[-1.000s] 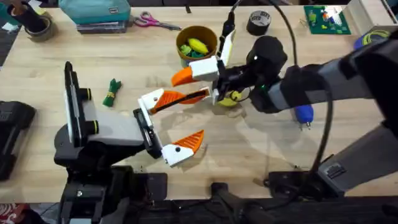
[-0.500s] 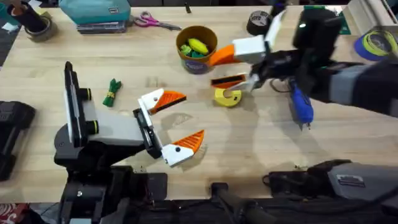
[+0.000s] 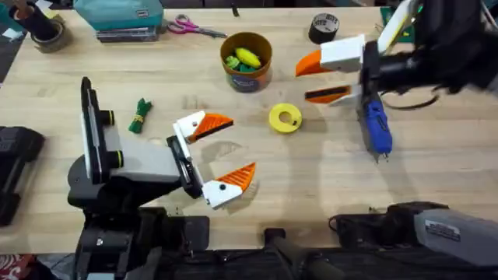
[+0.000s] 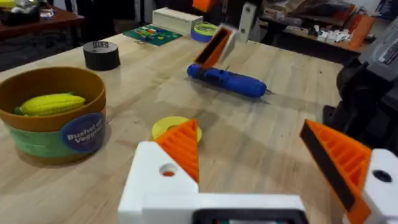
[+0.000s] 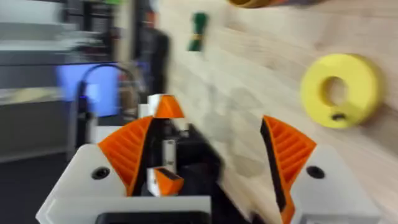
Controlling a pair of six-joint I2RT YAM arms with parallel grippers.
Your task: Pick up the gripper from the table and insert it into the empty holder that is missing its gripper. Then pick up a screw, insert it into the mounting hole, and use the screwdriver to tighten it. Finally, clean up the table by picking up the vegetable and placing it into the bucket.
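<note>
While both arms' jaws stand spread and empty, the screwdriver (image 3: 376, 129) lies flat — bit toward the bases.

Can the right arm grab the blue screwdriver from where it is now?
Probably yes. The right gripper hangs open right beside the screwdriver, which lies alone on bare table with nothing on top of it. The arm would mostly need to turn and come down.

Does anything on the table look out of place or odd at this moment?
Nothing looks spilled or broken. The vegetable lies inside the bucket, and the screwdriver lies flat on the wood.
</note>
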